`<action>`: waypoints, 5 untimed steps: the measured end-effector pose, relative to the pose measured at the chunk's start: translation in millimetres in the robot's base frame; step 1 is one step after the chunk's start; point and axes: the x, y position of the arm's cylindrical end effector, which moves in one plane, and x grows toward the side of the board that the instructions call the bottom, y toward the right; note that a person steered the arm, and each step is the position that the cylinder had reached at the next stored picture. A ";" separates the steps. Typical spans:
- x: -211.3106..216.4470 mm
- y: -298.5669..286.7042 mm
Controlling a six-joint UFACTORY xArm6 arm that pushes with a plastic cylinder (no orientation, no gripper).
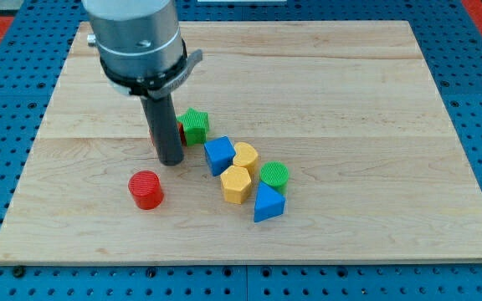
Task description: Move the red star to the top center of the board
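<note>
Arm comes in from the view's top left, only its last bit showing: a fat grey cylinder w/ a dark band round the bottom and a small grey tab sticking out toward the view's right. Below that the straight dark rod (164, 125) hangs approx. vertical, maybe a slight lean, hard to say. My tip (171, 161) sits at the rod's very end, down at the surface, left of centre in the view. Rest of the arm is cut off by the frame edge.
</note>
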 end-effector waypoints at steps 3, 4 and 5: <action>-93.6 -80.2; -110.5 1.4; -107.9 20.7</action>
